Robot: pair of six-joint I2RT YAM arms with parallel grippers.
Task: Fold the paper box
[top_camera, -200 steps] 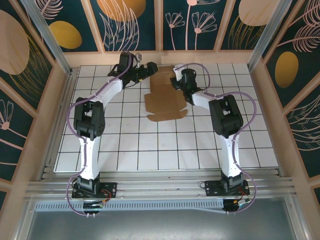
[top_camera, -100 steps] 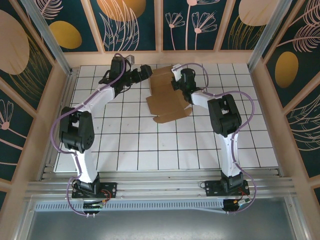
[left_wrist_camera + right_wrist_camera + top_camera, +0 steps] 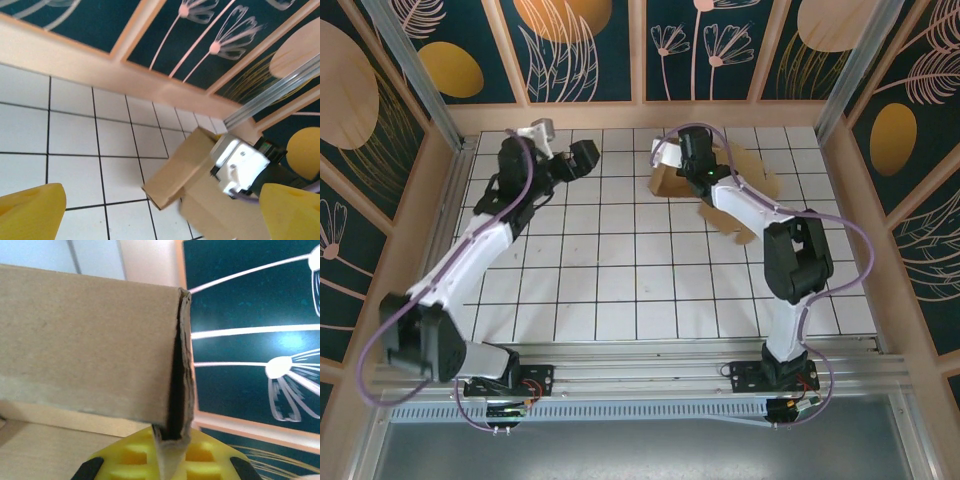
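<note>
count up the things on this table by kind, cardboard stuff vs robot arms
cardboard box: 1
robot arms: 2 (left arm, right arm)
total: 3

The paper box takes up the upper left as a broad brown cardboard panel. It is doubled over at its right edge, where a narrow dark gap shows between two layers. That folded edge runs down into the right tool, whose yellow pads sit on either side of it and pinch it. Beyond the cardboard stands a dark teal wall panel with white flower line drawings, framed by a pale wooden strip. A bit of white tiled table shows at the top.
</note>
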